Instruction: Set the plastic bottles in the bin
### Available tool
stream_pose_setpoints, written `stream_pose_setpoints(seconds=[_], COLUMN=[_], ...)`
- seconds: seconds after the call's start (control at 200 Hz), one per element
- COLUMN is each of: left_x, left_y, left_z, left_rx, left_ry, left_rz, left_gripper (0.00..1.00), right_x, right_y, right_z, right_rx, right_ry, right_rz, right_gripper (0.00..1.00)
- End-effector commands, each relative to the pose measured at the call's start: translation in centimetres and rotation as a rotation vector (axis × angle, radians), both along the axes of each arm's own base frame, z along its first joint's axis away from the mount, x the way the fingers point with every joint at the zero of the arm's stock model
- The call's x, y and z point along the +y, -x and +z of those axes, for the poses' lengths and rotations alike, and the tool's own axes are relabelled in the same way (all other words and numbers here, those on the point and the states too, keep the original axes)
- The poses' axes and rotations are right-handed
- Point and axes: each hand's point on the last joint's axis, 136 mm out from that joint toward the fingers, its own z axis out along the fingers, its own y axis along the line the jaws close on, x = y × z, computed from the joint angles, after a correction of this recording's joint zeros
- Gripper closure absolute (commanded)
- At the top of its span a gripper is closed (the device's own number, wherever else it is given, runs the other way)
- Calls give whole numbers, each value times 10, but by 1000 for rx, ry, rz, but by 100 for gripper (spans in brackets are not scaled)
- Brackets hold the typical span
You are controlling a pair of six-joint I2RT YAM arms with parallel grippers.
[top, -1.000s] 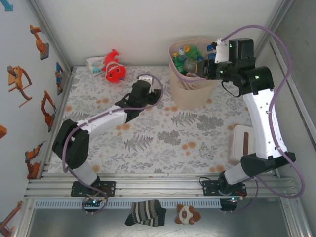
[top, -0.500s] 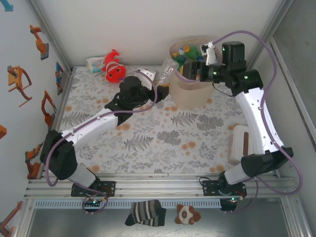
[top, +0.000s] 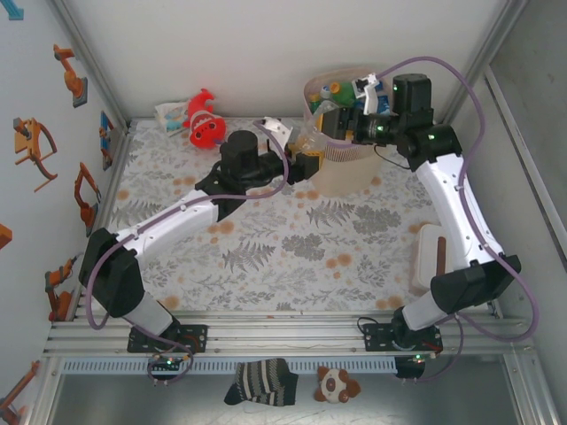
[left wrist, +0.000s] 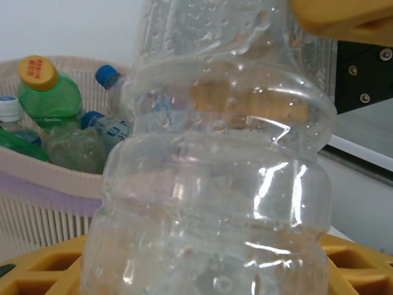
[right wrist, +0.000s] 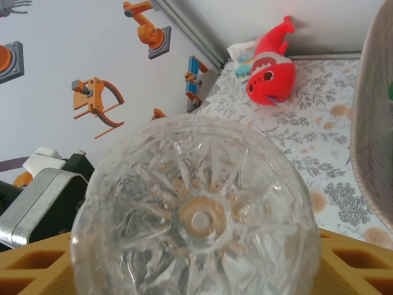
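left arm (top: 177, 217) stretched forward, left gripper (top: 306, 164) clamped on clear bottle (left wrist: 215, 184), right arm (top: 461, 212) reared high, right gripper (top: 350, 124) spread wide

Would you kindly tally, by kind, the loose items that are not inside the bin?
Clear plastic bottle: 1
Plush toys: 2, red fish and brown-and-white animal
Striped sock: 1
White packet: 1
Cream box: 1
Total: 6

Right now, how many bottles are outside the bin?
1: a clear bottle held in the left gripper, beside the bin rim. I see none lying on the table, though the left arm could hide one.
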Motion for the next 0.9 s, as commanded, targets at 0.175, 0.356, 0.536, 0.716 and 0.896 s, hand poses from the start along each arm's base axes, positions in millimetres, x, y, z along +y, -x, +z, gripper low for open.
stream_pose_setpoints(seconds=[0.175,0.356,0.536,0.716,0.896], left_x=[-10,-7,2,24,52], left_y=[8,10,9,6,11], left_z=[20,23,26,31,29], left_rx=[-33,-40,-56,-100,-128], left_ry=[49,50,52,30,-13], left_rz=[-55,-46,-10,87,166], left_gripper=[52,44,28,20,19], right_x=[4,-1,-6,-22,-43], right_y=[0,-4,-8,-22,-43], right_z=[10,11,17,26,38], right_rx=[-20,-37,-73,-100,-108], right_ry=[-31,-6,12,48,40], right_rz=[4,-38,-75,-196,-298], right_gripper=[45,54,57,57,59])
